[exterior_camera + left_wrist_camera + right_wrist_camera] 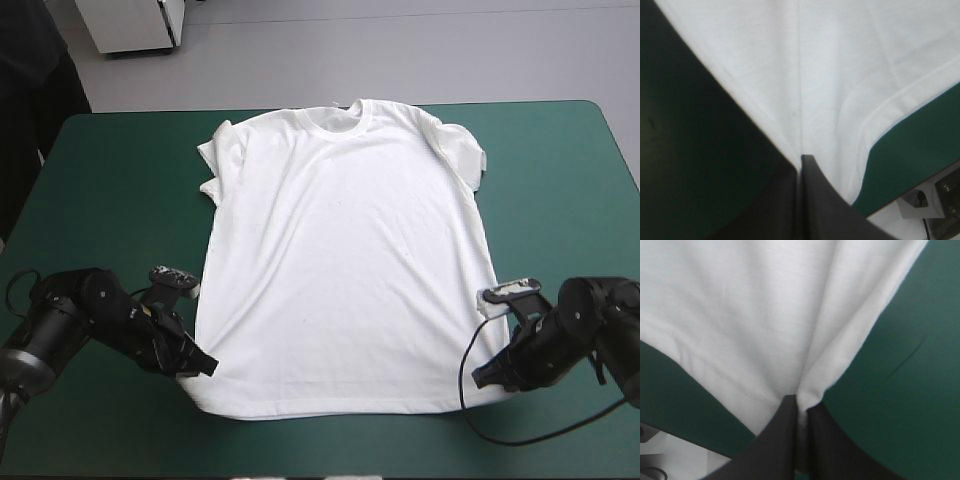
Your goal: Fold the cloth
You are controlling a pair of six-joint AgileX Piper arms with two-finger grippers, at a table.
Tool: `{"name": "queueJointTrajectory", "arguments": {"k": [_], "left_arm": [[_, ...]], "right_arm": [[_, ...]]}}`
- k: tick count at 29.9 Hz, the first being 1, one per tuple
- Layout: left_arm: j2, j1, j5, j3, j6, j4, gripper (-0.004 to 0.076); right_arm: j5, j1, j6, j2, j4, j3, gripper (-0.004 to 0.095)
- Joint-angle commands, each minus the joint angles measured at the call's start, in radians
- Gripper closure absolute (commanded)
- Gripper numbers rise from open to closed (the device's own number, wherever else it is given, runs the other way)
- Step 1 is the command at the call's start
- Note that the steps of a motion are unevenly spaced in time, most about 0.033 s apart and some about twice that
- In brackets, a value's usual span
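**Hem corners gripped, no fold made yet**

Your white short-sleeved T-shirt [345, 270] lies spread flat on the teal-green counter [110, 180], collar toward the far edge. The black fin-fingered left hand [207, 365] and right hand [479, 378] are each pinched closed on a near hem corner. Every fold remains.

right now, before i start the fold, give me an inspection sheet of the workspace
surface: teal-green cover, bare to the left, right and near side of the shirt
job's things: T-shirt spread flat, collar at the far edge, hem toward the robot, sleeves slightly rumpled
clutter: nothing seen
grippers: left gripper shut on the near left hem corner; right gripper shut on the near right hem corner
cables: nothing seen besides the robot's own
surroundings: dark-clothed figure, likely a person, at the far-left corner of the table; white cabinet beyond the far edge
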Motion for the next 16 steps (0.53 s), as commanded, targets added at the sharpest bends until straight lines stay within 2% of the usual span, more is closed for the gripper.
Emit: {"name": "queueJointTrajectory", "arguments": {"k": [1,12,16], "left_arm": [[-0.052,-0.007,0.029,0.029,-0.020,0.008,0.0746],[-0.088,-0.012,0.063,0.079,-0.049,0.096,0.0745],[-0.089,-0.012,0.063,0.077,-0.049,0.094,0.0690]], "right_arm": [[0.027,0.002,0.006,-0.088,-0.002,0.059,0.0921],[0.027,0.002,0.055,-0.179,-0.041,0.117,0.0914],[0.027,0.002,0.085,-0.196,-0.033,0.095,0.0816]]}}
